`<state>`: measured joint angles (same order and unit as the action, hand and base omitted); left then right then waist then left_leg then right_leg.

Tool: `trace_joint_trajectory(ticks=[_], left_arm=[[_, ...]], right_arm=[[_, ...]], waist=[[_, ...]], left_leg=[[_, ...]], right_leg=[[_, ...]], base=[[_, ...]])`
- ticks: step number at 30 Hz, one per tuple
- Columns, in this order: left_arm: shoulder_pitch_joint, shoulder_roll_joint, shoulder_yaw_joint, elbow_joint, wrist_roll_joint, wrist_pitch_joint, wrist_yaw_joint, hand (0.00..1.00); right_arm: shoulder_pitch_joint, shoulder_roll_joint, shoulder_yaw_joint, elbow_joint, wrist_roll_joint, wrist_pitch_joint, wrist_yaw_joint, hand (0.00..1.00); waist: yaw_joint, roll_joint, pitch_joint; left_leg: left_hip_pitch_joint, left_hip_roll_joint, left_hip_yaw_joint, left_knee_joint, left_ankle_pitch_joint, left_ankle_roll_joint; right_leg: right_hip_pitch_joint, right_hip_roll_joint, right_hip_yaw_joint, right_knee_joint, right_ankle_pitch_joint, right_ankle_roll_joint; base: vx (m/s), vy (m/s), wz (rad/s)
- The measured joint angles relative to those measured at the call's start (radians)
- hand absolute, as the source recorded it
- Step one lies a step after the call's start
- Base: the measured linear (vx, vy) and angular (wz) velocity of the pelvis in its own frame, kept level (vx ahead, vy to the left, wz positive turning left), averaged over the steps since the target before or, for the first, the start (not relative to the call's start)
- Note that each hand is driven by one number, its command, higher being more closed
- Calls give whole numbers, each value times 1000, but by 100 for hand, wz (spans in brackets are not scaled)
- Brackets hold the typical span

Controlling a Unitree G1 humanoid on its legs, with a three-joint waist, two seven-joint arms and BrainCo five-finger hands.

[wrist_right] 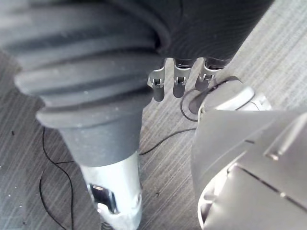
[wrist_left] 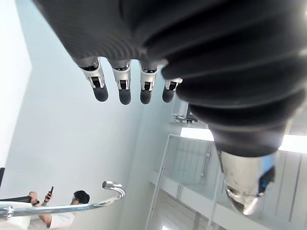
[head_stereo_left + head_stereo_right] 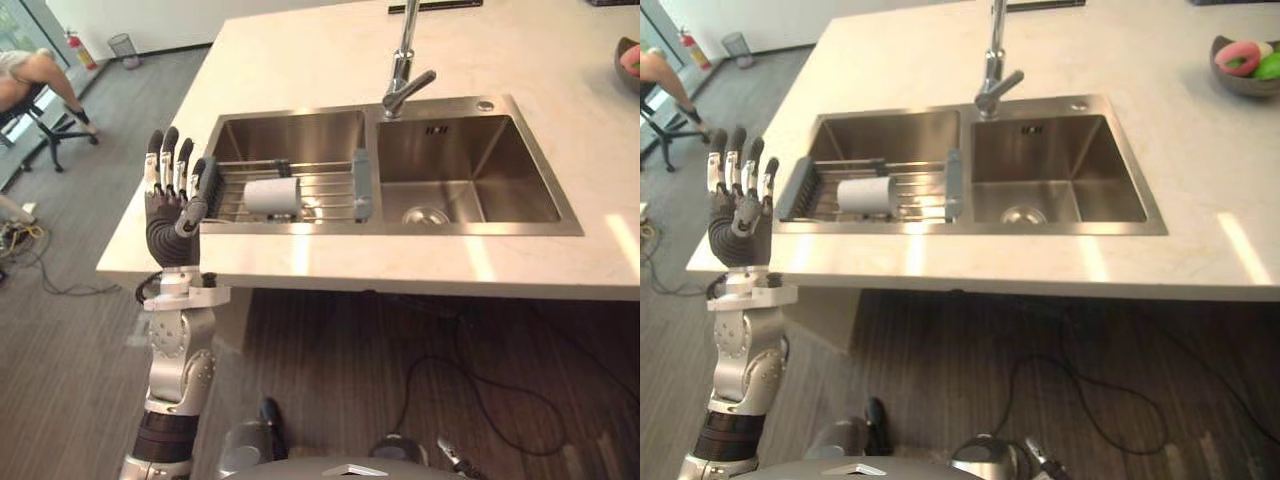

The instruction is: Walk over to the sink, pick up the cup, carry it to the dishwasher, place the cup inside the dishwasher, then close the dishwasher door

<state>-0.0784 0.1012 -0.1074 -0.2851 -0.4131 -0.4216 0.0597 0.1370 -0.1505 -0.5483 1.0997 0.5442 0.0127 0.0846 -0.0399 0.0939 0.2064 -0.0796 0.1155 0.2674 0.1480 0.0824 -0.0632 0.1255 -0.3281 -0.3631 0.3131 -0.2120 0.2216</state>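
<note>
left hand (image 3: 168,222) spread, empty, hiding rack (image 3: 330,190) end; cup (image 3: 271,195) seemingly sideways; right hand (image 1: 176,82) slack, empty.

A pale stone counter (image 3: 300,60) takes up the middle, its near edge overhanging a grey striped floor (image 3: 330,350) that lies darker in the shade beneath it. A steel double sink (image 3: 500,150) with a tall tap (image 3: 405,60) is set into the top. Bright patches of light (image 3: 620,240) fall across the counter's near edge, and a bowl (image 3: 1245,65) stands at its far right. At the far left a white wall (image 3: 140,15) meets glass (image 3: 25,30); a wire bin (image 3: 122,45) and a red fire extinguisher (image 3: 82,50) stand at the wall's foot. Near them a person (image 3: 30,68) sits on a black office chair (image 3: 50,138). Overhead a strip lamp (image 2: 295,143) glows.
</note>
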Motion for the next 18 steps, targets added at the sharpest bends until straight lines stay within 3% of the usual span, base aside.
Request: trace_joint_trajectory(ticks=[1, 4, 6, 8, 9, 10, 11, 12, 13, 14, 15, 16, 17, 18], left_arm=[[-9, 1, -16, -8, 7, 3, -1, 0], [-11, 5, -51, -12, 24, 32, 0, 0], [-10, 6, -66, -13, 27, 54, 1, 0], [-10, 12, -70, -17, 47, 78, 6, 0], [-9, 17, -70, -19, 52, 86, 12, 0], [-6, 28, -69, -20, 65, 98, 29, 0], [-5, 30, -68, -20, 65, 101, 40, 0], [-5, 42, -62, -18, 66, 107, 61, 0], [-6, 44, -58, -17, 66, 107, 91, 0], [-6, 47, -57, -14, 67, 106, 103, 0], [-9, 62, -54, -5, 67, 106, 119, 0], [-17, 74, -51, 13, 66, 106, 132, 0], [-22, 67, -50, 45, 66, 107, 139, 0], [-20, 61, -52, 60, 65, 113, 148, 0]], right_arm=[[0, 4, -28, 13, 11, 10, 0, 0], [32, 48, -86, 21, 19, 16, 1, 0], [48, 71, -91, 21, 16, 16, 0, 0], [53, 83, -83, 15, 16, 11, 0, 0], [54, 84, -75, 15, 15, 11, 0, 0], [56, 85, -51, 15, 8, 9, 0, 0], [54, 86, -44, 15, 6, 7, 1, 0], [48, 90, -32, 15, -3, 6, 4, 0], [37, 93, -21, 15, -7, 4, 12, 0], [34, 95, -16, 15, -16, 3, 18, 0], [34, 103, -8, 13, -33, 3, 26, 0], [38, 107, -4, 17, -42, 7, 35, 0], [46, 97, -6, 20, -42, 15, 36, 0], [48, 88, -9, 19, -42, 15, 36, 0]], waist=[[0, -1, -2], [5, -45, -23], [2, -52, -28], [1, -55, -28], [1, -59, -29], [-5, -57, -30], [-9, -57, -31], [-14, -57, -26], [-19, -58, -27], [-21, -58, -27], [-24, -74, -35], [-30, -105, -34], [-44, -108, -30], [-44, -85, -32]], left_leg=[[10, -17, -4, -3, -39, -5], [11, -72, -13, 27, -97, 11], [19, -84, -32, 34, -123, 18], [66, -90, -29, -7, -132, 30], [84, -91, -26, -23, -133, 32], [123, -87, -28, -52, -138, 39], [135, -83, -30, -57, -141, 43], [147, -69, -30, -63, -147, 45], [146, -45, -30, -62, -156, 38], [142, -33, -30, -60, -160, 32], [125, -29, -32, -56, -167, 23], [127, -50, -47, -33, -173, 14], [133, -55, -73, -11, -178, 16], [134, -48, -83, -9, -176, 13]], right_leg=[[2, -18, 2, 13, -7, 12], [30, -69, 3, 11, -11, -4], [19, -79, 6, 72, 26, -85], [-111, -113, 62, 303, 125, -240], [-140, -123, 76, 351, 168, -257], [-182, -132, 103, 426, 257, -264], [-201, -130, 113, 460, 242, -246], [-241, -105, 114, 479, 128, -214], [-274, -37, 112, 393, 50, -186], [-280, 5, 113, 311, 36, -164], [-282, 69, 135, 136, 47, -134], [-282, 85, 136, 41, 125, -148], [-259, 92, 140, 22, 150, -112], [-242, 103, 131, 4, 154, -115]], base=[[47, 152, 9], [46, 156, 17], [72, 169, 9], [84, 214, -17], [78, 139, -23], [85, 81, -21], [157, 95, -25], [180, 79, -22], [174, 55, -18], [126, -5, -3], [157, -58, 26], [259, -105, 55], [266, -87, 58], [273, -63, 28]])
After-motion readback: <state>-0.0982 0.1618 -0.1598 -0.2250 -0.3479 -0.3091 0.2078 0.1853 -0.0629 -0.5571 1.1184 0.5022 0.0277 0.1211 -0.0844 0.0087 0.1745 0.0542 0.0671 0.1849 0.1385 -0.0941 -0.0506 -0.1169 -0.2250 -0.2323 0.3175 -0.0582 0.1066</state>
